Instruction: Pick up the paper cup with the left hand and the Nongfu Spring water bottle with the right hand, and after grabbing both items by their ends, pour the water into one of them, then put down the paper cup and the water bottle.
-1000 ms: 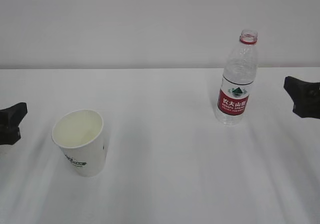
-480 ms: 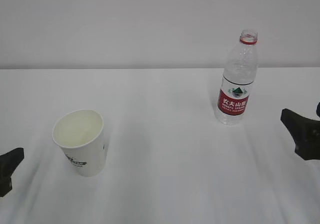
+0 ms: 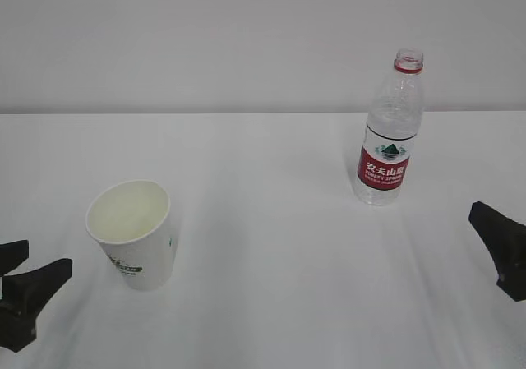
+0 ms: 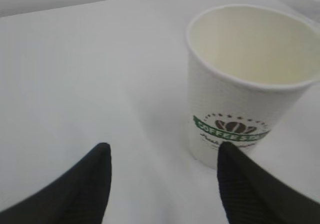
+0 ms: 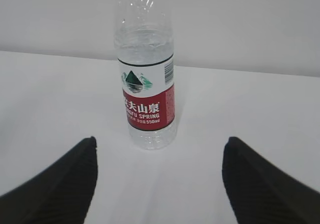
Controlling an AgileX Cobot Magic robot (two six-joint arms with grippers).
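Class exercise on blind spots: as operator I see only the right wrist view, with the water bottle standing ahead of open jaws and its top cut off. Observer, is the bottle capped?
Observer: No. The exterior view shows the water bottle with an open mouth above its red neck ring.
Operator: Where is the paper cup?
Observer: The paper cup stands upright on the table, left of the bottle and nearer the camera.
Operator: Has the left hand got it?
Observer: No. The left hand has its jaws open, short of the cup and apart from it.
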